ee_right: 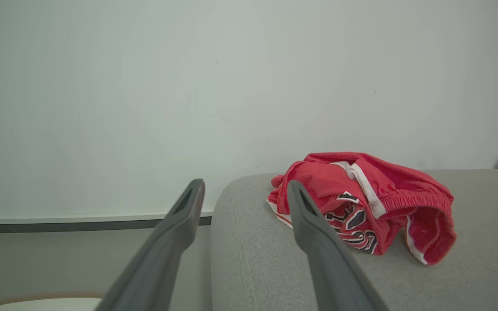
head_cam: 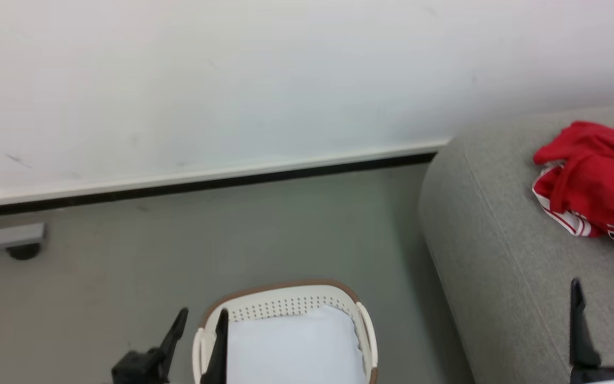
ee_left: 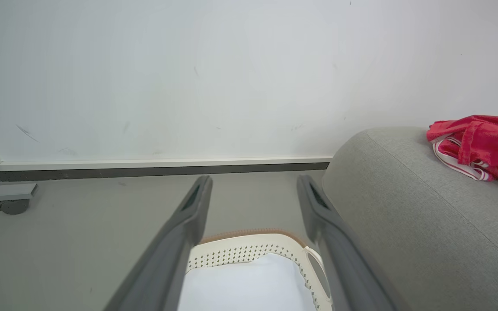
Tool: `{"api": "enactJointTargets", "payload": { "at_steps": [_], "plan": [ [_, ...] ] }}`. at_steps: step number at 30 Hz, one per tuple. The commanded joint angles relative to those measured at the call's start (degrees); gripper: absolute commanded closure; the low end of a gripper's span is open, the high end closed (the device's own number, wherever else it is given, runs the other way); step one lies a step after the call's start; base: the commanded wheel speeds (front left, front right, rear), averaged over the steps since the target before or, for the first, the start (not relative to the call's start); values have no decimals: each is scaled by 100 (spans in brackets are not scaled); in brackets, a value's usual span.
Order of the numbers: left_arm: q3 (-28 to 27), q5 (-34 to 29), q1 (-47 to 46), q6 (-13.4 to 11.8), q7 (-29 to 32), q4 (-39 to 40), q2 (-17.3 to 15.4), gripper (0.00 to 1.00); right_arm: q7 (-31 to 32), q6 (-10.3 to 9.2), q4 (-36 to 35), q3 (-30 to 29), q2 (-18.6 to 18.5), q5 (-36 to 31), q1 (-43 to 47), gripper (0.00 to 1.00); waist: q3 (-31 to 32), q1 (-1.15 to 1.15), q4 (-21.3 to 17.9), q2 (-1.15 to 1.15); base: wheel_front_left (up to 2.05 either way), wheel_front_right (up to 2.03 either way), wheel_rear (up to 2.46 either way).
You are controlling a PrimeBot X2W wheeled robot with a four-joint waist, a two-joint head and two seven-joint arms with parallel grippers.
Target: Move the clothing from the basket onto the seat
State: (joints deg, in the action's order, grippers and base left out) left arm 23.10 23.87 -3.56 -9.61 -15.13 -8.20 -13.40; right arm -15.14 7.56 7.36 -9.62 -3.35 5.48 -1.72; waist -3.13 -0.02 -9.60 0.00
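One basket, one clothing bundle.

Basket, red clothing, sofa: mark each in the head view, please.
basket [head_cam: 285,308]: head view, perforated far wall.
red clothing [head_cam: 595,181]: head view, middle of the crumpled heap.
sofa [head_cam: 504,256]: head view, bare grey top near its edge.

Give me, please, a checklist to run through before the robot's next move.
1. Are the jerseys on the sofa? ok, a red heap.
2. Do they lie back from its edge? ok.
3. Is the basket free of them? cannot tell: a pad shows, near part cut off.
4. Is the left gripper open and empty? ok.
5. Is the right gripper open and empty? ok.
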Motion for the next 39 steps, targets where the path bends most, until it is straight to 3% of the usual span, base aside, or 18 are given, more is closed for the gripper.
{"api": "enactJointTargets", "payload": {
  "at_steps": [1,6,12,22,23,28,39],
  "plan": [
    [-93,-108,146,39,-1,-1,17,0,1,-13,38,36,1,-58,131,0,242,2,224,0,0,0,0],
    [-661,-320,585,229,-1,-48,231,0,1,-13,276,257,26,-259,438,0,397,2,429,0,0,0,0],
    [-1178,-623,873,557,-1,-213,494,0,1,-13,597,453,33,-51,556,0,562,2,610,0,0,0,0],
    [-1691,-1042,939,917,-2,-502,790,0,1,-13,983,641,37,133,380,0,681,2,733,0,0,0,0],
    [-1694,-977,876,945,0,-501,798,100,0,0,973,642,51,123,420,100,682,2,734,0,0,0,0],
    [-1683,-909,930,963,21,-722,844,100,24,0,1179,640,108,172,504,100,685,2,740,0,0,0,0],
    [-1888,248,734,1075,352,-708,874,100,357,-1,1107,576,96,1444,341,100,650,2,760,0,0,0,0]
  ]
}}
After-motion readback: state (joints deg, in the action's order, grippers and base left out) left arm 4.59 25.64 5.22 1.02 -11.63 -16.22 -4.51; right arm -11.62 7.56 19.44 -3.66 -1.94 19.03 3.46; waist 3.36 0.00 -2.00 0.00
